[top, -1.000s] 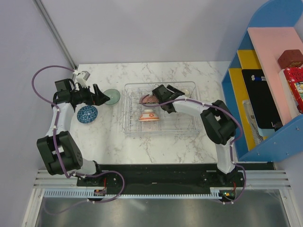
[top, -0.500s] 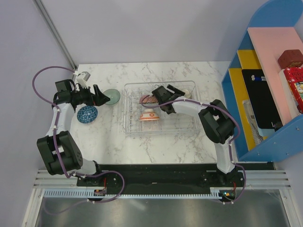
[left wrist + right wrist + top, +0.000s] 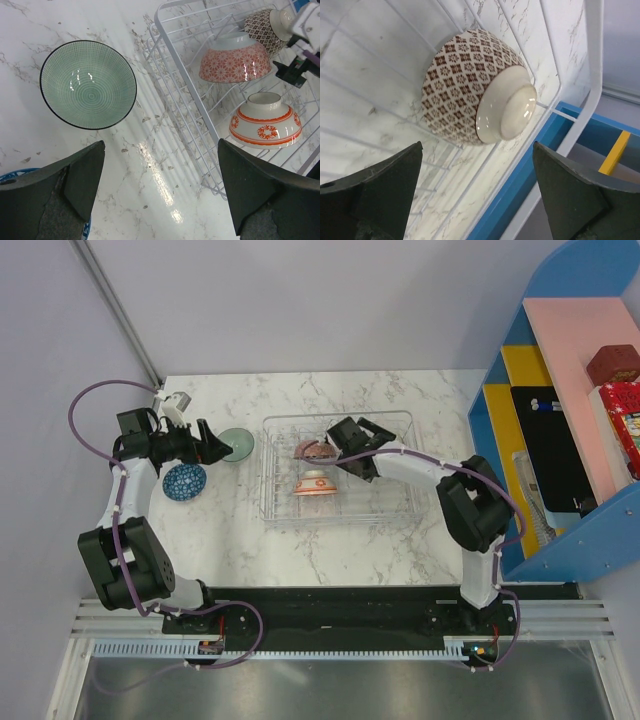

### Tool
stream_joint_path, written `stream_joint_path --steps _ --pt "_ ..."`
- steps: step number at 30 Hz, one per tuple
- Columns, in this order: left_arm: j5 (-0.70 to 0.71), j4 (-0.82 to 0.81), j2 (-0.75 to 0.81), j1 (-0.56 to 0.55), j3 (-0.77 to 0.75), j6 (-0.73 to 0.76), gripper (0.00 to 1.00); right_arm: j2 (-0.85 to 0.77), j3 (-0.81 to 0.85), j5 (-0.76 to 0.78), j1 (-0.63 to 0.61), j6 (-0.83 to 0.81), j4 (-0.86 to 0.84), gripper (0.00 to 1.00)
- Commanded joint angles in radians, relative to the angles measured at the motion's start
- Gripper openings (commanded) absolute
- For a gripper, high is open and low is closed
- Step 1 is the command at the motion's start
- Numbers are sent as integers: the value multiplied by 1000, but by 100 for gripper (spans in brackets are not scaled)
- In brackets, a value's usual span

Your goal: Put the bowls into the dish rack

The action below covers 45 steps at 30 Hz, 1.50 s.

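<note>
The dish rack (image 3: pixel 340 522) stands mid-table; its rim also shows in the left wrist view (image 3: pixel 167 60). Inside it are a red-orange floral bowl (image 3: pixel 235 57), an orange-and-white bowl (image 3: pixel 265 122) upside down, and a beige lattice bowl (image 3: pixel 465 85) on its side by the rack rim (image 3: pixel 592 75). A pale green bowl (image 3: pixel 237 444) and a blue bowl (image 3: pixel 185 480) sit upright on the table left of the rack. My left gripper (image 3: pixel 212 443) is open and empty beside the green bowl (image 3: pixel 88 84). My right gripper (image 3: pixel 362 430) is open and empty over the rack, just short of the lattice bowl.
A blue shelf unit (image 3: pixel 560 440) with boxes and a black item stands at the right table edge, close behind the rack's right end. A grey wall runs along the left. The left arm's purple cable (image 3: pixel 85 400) loops above the blue bowl.
My right gripper and forearm have shifted a little to the right over the rack. The left arm and all bowls but the lattice one have stayed where they were.
</note>
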<state>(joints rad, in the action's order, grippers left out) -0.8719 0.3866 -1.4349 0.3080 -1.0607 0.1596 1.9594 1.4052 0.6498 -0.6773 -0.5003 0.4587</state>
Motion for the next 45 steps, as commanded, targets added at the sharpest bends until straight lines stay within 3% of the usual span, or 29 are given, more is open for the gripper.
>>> stream_joint_path --steps 1,11,15,20,26,35,39,45 --pt "8 -9 -13 3 -42 34 100 -146 5 -116 -5 40 106 98" --pt "117 -12 -151 -9 -142 84 100 -476 26 -367 4 85 264 98" --pt "219 -34 -235 -43 -188 89 100 -592 15 -513 91 88 255 98" --pt "365 -74 -334 -119 -237 104 100 -698 -26 -550 166 134 169 98" --pt "461 -84 -442 -164 -292 104 100 -766 -58 -495 203 186 104 98" --pt "528 -147 -420 -164 -256 95 100 -774 -81 -536 208 187 97 98" --pt "527 -192 -372 -165 -211 86 100 -764 -83 -550 206 190 98 97" --pt "514 -161 -458 -167 -255 86 95 -771 -78 -559 208 200 101 98"
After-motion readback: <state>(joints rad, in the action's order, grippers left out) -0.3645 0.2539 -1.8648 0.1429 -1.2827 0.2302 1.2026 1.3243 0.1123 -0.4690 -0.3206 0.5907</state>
